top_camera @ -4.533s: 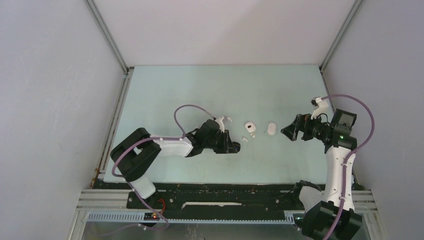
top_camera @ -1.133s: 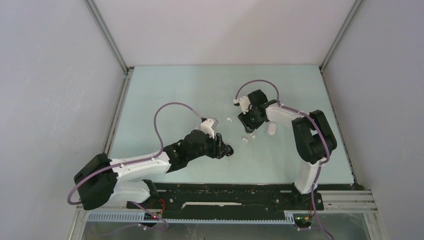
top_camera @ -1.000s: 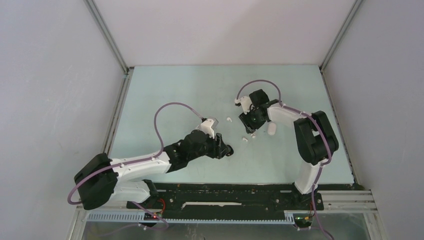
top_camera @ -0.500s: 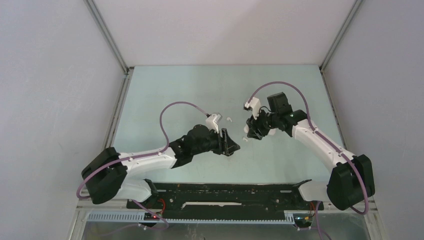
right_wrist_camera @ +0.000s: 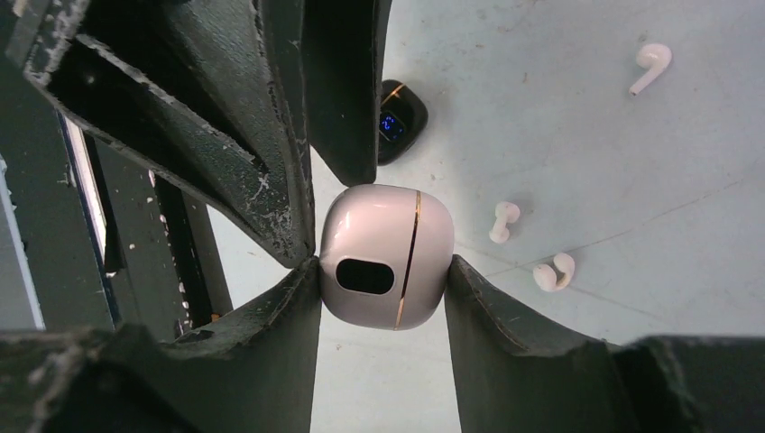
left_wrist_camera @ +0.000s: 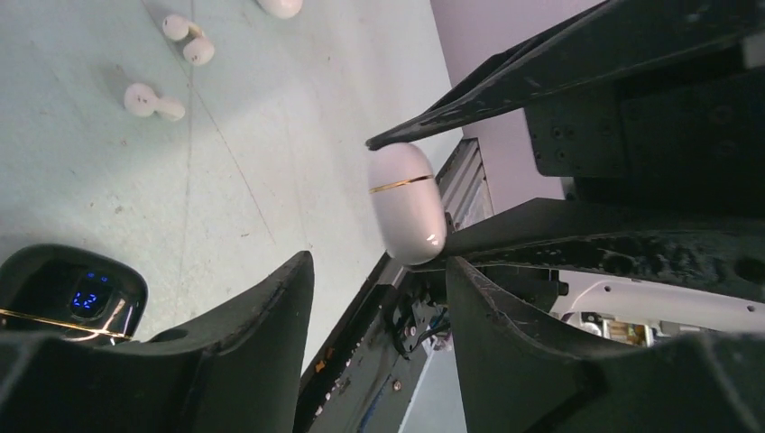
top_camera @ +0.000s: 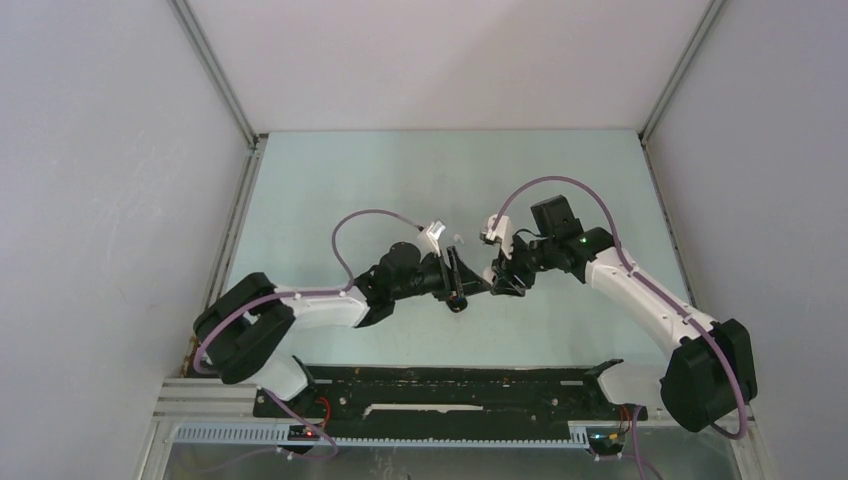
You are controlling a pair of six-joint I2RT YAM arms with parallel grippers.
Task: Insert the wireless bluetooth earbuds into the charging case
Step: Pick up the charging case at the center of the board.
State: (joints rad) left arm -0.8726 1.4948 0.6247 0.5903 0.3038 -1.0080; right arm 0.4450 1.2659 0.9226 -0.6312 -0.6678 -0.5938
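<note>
The left gripper and the right gripper meet tip to tip over the middle of the table, the left one on the left; the charging case sits between the two fingers of the right gripper, touching both, above the table and just in front of the gap between the left gripper's fingers; below, a second case lies on the table; two earbuds lie close together near it; a third earbud lies well apart from them.

A lab test cell: white panel walls, aluminium framing.
</note>
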